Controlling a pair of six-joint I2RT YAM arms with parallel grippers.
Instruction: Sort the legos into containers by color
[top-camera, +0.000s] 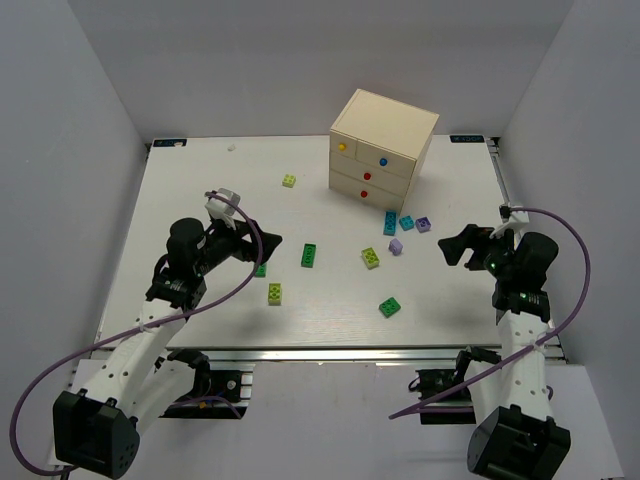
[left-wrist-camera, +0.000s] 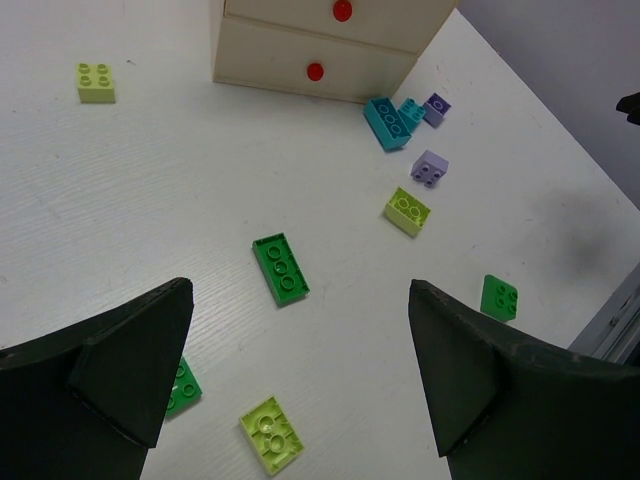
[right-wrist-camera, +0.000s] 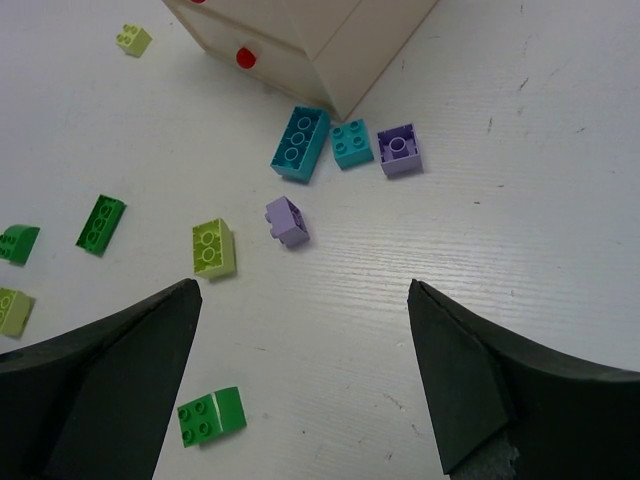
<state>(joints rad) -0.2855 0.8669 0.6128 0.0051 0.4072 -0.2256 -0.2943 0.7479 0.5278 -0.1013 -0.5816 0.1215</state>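
Note:
The cream chest (top-camera: 383, 150) stands at the back right with its drawers shut. Legos lie scattered in front of it: teal (top-camera: 390, 223) and lilac (top-camera: 423, 224) bricks by its corner, lime (top-camera: 370, 258) and dark green (top-camera: 310, 255) ones mid-table. My left gripper (top-camera: 265, 242) is open and empty above a lime brick (left-wrist-camera: 271, 434), with a long green brick (left-wrist-camera: 281, 268) ahead of it. My right gripper (top-camera: 452, 248) is open and empty, with a lilac brick (right-wrist-camera: 287, 221) ahead and a green brick (right-wrist-camera: 211, 416) by its left finger.
A lone lime brick (top-camera: 288, 181) lies left of the chest. A green brick (top-camera: 390, 307) sits near the table's front edge (top-camera: 350, 346). Grey walls close in the table on three sides.

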